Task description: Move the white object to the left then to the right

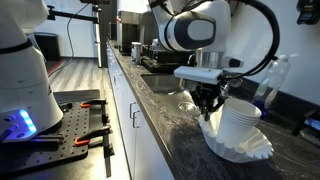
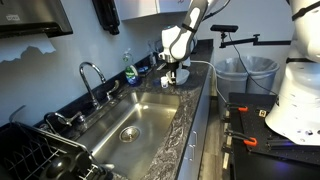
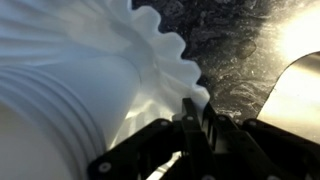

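my fingers (image 3: 190,128) are sitting close together at the wavy rim of the white stack of paper cups and ruffled filters (image 1: 240,130), which is resting on the dark speckled stone counter (image 1: 165,145). can't tell if they're pinching it. guessing i'm setting up the leftward move, so i'm needing a firm hold first.

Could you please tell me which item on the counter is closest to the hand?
The white pile: the hand is at its ruffled edge, while the bottle stands apart behind it.

white object (image 1: 240,125), dark, seemingly speckled counter (image 1: 172,137)
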